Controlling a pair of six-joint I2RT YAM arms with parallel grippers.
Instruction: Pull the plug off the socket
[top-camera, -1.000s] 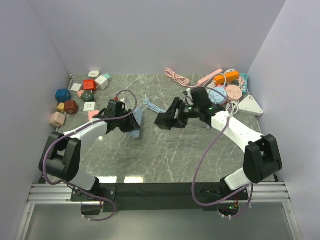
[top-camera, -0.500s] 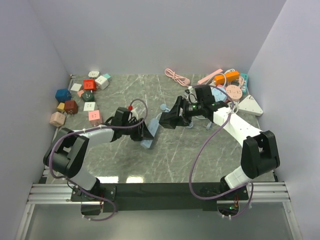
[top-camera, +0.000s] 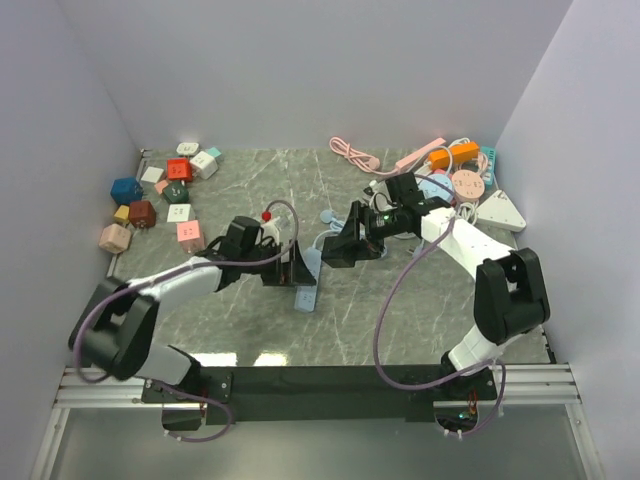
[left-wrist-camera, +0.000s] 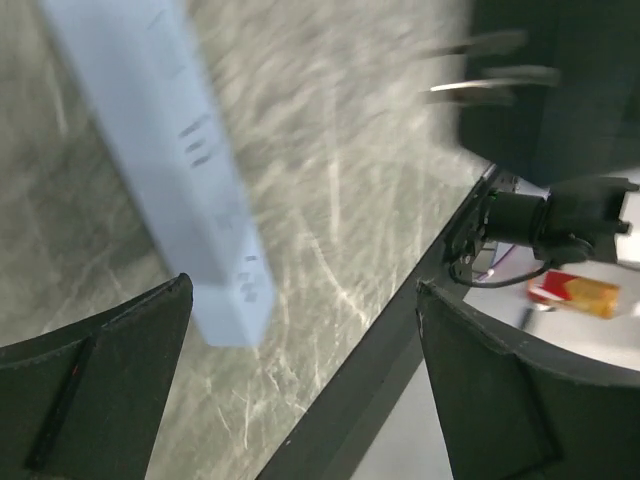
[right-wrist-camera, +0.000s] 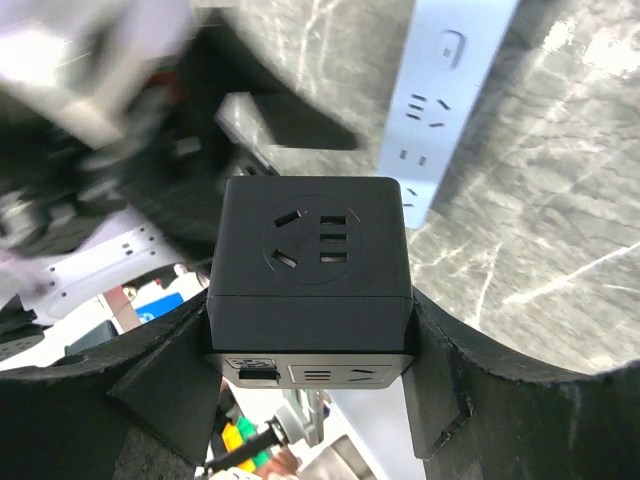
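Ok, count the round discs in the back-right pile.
2: a pink disc in the back-right pile, and a pale blue disc just left of it, partly behind the right arm. More may be hidden there.

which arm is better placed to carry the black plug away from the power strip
Right. The right gripper is shut on the black plug, its prongs bare, out of the power strip. The left gripper hangs open by the strip's end, gripping nothing.

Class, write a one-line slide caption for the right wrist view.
Right tool clamps a black cube plug; a pale blue power strip lies on the marble table behind.
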